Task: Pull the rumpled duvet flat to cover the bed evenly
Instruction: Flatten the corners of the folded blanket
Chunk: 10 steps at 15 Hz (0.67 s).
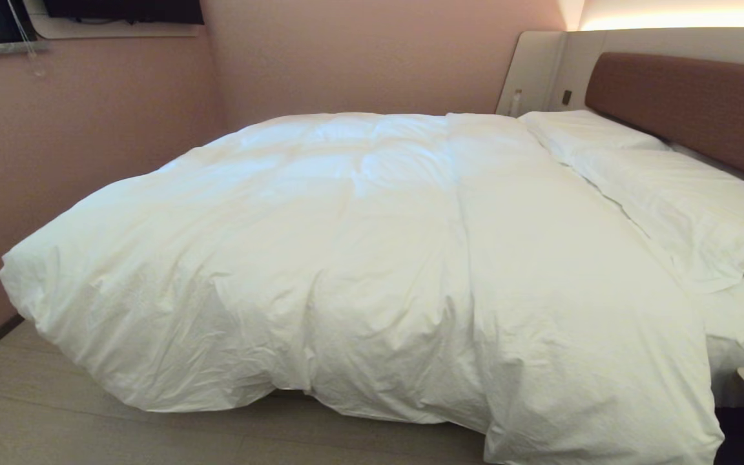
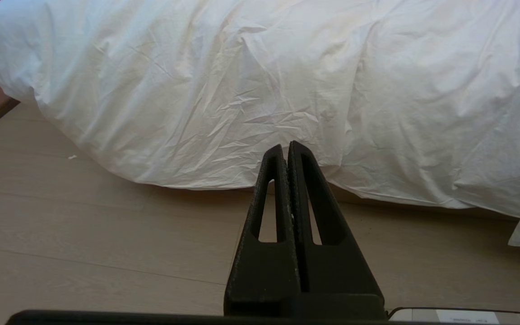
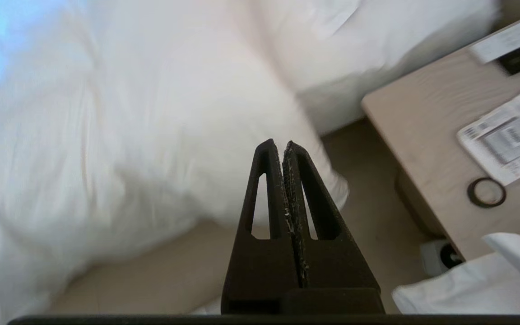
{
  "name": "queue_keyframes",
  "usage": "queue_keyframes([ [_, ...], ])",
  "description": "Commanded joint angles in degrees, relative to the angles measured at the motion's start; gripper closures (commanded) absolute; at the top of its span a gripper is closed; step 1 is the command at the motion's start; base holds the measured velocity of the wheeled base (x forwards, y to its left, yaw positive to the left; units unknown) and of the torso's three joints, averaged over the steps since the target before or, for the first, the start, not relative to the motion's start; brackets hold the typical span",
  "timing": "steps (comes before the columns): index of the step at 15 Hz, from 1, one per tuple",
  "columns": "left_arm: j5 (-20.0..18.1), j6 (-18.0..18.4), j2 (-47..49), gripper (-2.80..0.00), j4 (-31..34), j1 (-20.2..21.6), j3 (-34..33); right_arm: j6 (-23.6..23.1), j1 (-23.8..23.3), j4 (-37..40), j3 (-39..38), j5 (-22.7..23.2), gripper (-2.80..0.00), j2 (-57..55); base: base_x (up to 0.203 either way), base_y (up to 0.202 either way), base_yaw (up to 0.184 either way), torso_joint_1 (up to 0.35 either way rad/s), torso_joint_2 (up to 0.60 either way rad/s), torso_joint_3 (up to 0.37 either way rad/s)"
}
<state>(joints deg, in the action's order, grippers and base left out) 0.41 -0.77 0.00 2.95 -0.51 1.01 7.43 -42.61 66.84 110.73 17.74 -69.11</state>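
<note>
The puffy white duvet (image 1: pixel 359 258) lies spread over the bed (image 1: pixel 743 323), its near edge hanging down to the floor and its near right corner lowest. White sheet shows bare beside the pillows. Neither arm shows in the head view. My left gripper (image 2: pixel 285 146) is shut and empty, held low over the floor just short of the duvet's hanging edge (image 2: pixel 251 113). In the right wrist view my right gripper (image 3: pixel 279 144) is also shut with nothing in it, above the floor by the duvet's drooping corner (image 3: pixel 151 135).
Two white pillows (image 1: pixel 682 194) lie along the brown headboard (image 1: pixel 695 103). A light wooden bedside table (image 3: pixel 440 135) with papers and a dark ring stands to the right, close to the bed. Pink walls enclose the far and left sides. Pale plank floor (image 2: pixel 84 234) runs in front.
</note>
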Motion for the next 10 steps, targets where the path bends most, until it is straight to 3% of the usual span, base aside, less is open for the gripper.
queue_keyframes([
  [1, 0.0, 0.0, 0.0, 0.00, 0.0, 0.0, 0.0, 16.0, 0.4, -12.5, 0.0, -14.5, 0.00, -1.5, 0.000, 0.000, 0.000, 0.000, 0.00, 0.000],
  [4, 0.0, 0.0, 0.0, 0.00, 0.0, 0.0, 0.0, 19.3, 5.8, -15.4, -0.3, -21.2, 0.00, -3.8, 0.000, 0.000, 0.000, 0.000, 0.00, 0.000],
  [10, 0.0, 0.0, 0.0, 0.00, 0.0, 0.0, 0.0, 19.0, 21.8, -16.0, -8.0, -22.1, 0.00, -9.9, 0.000, 0.000, 0.000, 0.000, 0.00, 0.000],
])
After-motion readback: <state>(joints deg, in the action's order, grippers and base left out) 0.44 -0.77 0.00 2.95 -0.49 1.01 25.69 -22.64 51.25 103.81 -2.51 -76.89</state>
